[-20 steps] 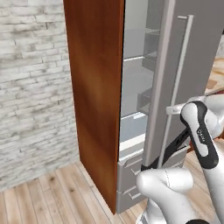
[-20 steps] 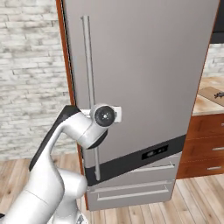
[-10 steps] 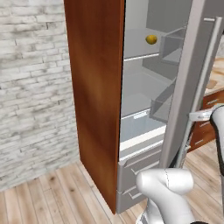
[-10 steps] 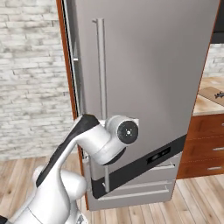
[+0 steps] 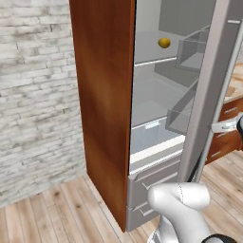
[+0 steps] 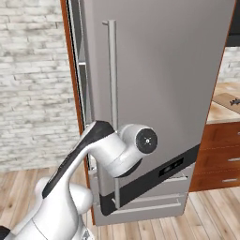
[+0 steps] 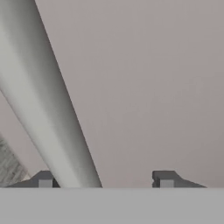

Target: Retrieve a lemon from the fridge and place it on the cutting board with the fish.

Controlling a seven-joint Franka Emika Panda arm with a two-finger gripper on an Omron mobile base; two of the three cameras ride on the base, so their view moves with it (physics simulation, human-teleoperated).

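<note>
- Fridge [image 5: 156, 109] stands on a plank floor [image 5: 52, 218], door swung ajar.
- Upper shelf [image 5: 152, 60] inside, well above the arm, carries one lemon [image 5: 164, 43].
- Lower shelf [image 5: 152, 102] is pale grey, with door bins [image 5: 190, 52] beside it.

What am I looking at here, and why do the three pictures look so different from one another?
It is one moment in a simulated kitchen, seen by three cameras on a white robot arm. Two cameras ride on its wheeled base: the left one looks into the open fridge, where a small yellow lemon sits on an upper shelf. The right one sees the outside of the fridge door with its long bar handle. The third camera sits on the hand itself. Its tool has two dark fingertips at the bottom of that picture, standing apart, with the handle passing between them, close to one tip. The tool seems open around the handle rather than clamped; nothing is carried.
</note>
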